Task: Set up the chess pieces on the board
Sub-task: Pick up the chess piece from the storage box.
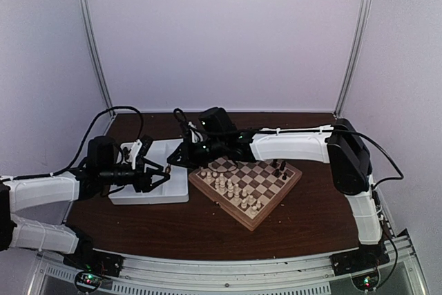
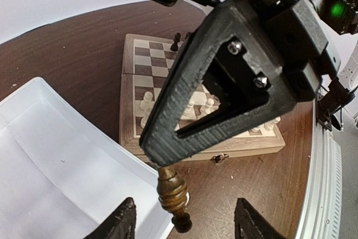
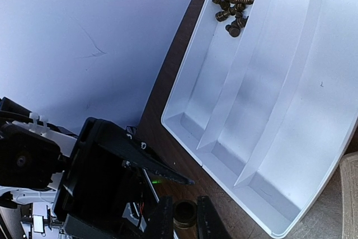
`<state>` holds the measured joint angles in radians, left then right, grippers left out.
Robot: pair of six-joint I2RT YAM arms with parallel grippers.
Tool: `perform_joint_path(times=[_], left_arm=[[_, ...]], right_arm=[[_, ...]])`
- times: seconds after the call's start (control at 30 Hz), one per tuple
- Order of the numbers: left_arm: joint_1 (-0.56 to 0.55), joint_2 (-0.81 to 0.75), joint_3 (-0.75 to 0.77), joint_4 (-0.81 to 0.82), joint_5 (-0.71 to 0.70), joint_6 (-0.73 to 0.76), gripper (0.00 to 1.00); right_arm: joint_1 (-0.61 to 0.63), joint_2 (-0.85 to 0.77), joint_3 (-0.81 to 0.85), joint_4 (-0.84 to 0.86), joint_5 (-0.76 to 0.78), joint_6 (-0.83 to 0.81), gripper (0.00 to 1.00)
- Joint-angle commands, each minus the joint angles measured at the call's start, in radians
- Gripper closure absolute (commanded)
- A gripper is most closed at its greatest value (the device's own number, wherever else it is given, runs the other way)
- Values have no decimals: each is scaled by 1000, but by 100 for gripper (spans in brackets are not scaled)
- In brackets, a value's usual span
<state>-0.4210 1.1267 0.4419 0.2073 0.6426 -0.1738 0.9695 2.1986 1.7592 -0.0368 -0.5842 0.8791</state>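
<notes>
My right gripper (image 3: 185,223) is shut on one dark brown chess piece (image 3: 184,213) and holds it over the right part of the white tray. In the left wrist view the piece (image 2: 173,191) hangs from the right gripper's fingers (image 2: 190,121), between my left gripper's open fingertips (image 2: 126,219), touching neither. My left gripper (image 1: 160,173) faces the right gripper (image 1: 178,160) at the tray's right edge. Several dark pieces (image 3: 232,10) lie in the tray's end compartment. A few dark pieces (image 1: 278,168) stand on the board's far right corner.
The white compartment tray (image 1: 138,191) lies left of the board, its other compartments (image 3: 291,99) bare. Cream-white pieces (image 1: 235,188) stand on the board's near side. The board's brass latch (image 2: 219,158) faces the table's front edge. Cables (image 1: 124,112) loop behind the tray.
</notes>
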Motion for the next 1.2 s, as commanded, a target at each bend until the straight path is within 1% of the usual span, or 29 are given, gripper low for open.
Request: perform_joint_path(times=[0.0,0.2,0.4,0.57,0.63,0.77,0.87,1.0,1.17], left_arm=[[-5,-20,-5,28,-5,-2,44],[-6,22,9,27,40,-2,56],[-5,52,23,22,50,-2,60],[-5,61,30,16,52,-1,71],[-5,57,31,14,50,0,72],[-5,38,20,21,54,2,66],[-5,25,17,23,55,3,67],[-5,22,18,22,53,2,76],[-5,21,20,19,51,2,93]], right_arm=[[3,-51,-10,33,37,-30,92],[3,-84,-51,94,42,-24,92],[3,-95,-79,132,34,-11,92],[3,-96,-88,141,33,-8,91],[3,-96,-89,141,34,-9,91],[3,-93,-89,143,35,-10,91],[3,-90,-90,144,33,-8,91],[5,-91,-90,146,30,-6,90],[4,-94,-101,146,32,-6,89]])
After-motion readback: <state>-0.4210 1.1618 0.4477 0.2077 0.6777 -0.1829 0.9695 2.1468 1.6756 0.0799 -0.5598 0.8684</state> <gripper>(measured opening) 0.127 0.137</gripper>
